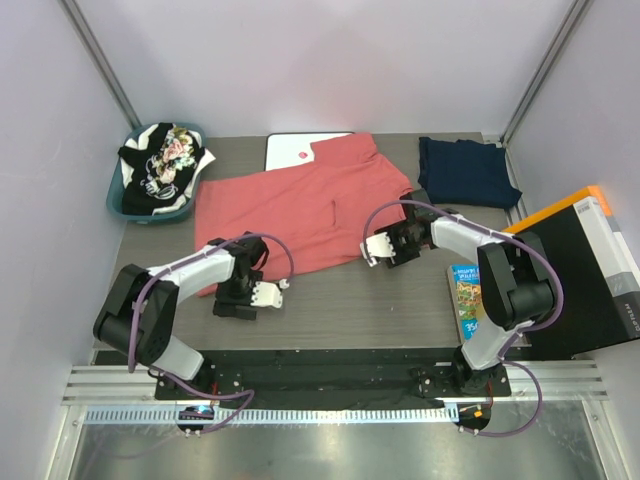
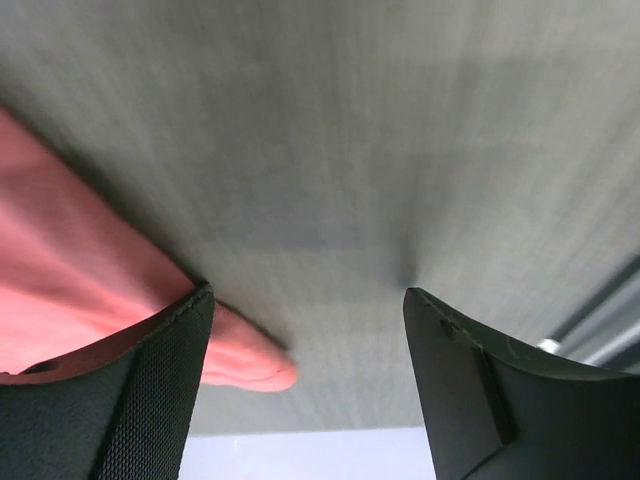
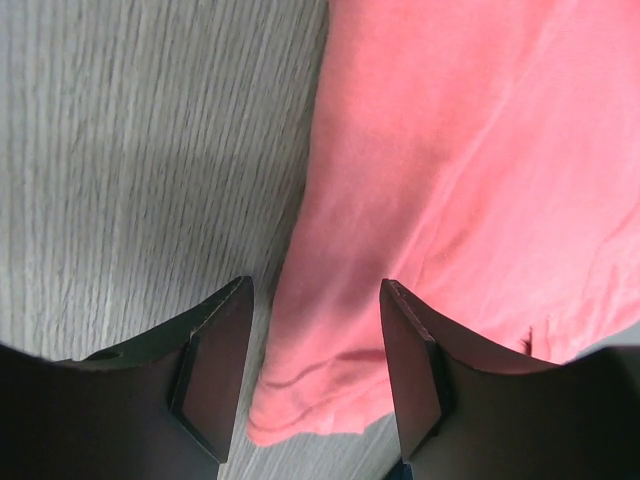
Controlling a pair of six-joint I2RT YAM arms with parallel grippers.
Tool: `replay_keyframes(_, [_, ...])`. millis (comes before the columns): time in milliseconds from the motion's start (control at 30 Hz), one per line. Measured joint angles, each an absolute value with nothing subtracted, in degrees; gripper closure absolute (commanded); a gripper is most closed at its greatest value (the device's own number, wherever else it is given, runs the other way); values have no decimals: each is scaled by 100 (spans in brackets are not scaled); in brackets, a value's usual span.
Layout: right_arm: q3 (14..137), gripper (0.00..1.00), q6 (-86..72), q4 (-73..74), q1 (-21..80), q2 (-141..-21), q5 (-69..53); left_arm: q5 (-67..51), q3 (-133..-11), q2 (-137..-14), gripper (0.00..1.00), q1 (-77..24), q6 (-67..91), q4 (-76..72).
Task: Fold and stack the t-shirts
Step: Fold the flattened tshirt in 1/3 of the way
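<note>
You can read no writing: the book cover at lower right is too small, and the white board, half hidden under cloth, shows only a red dot. The salmon t-shirt lies spread mid-frame on the grey wood-grain table; the navy t-shirt lies upper right. Your left gripper gapes wide beside the salmon hem, holding nothing; your right gripper stands open over its corner, empty.

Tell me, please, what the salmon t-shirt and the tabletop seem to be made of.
The salmon t-shirt looks like soft, matte knit cloth, perhaps cotton: it lies limp with shallow creases. The tabletop looks like matte grey wood-grain laminate or board, judging by its fine straight streaks; which one I cannot tell.
</note>
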State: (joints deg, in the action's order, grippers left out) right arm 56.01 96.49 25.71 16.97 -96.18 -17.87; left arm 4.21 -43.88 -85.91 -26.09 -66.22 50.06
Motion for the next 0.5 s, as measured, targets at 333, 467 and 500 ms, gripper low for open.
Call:
replay_keyframes(333, [5765, 81, 9605, 2394, 1715, -9913, -1627, 961, -4827, -9218, 96, -2617, -6622, 4700])
replay_keyframes(467, [5804, 97, 9572, 2530, 1715, -9981, -1549, 937, -4960, -9310, 100, -2613, -6692, 4687])
replay_keyframes(500, [5863, 98, 9568, 2639, 1715, -9981, -1533, 899, -4958, -9295, 100, -2613, -6742, 4735])
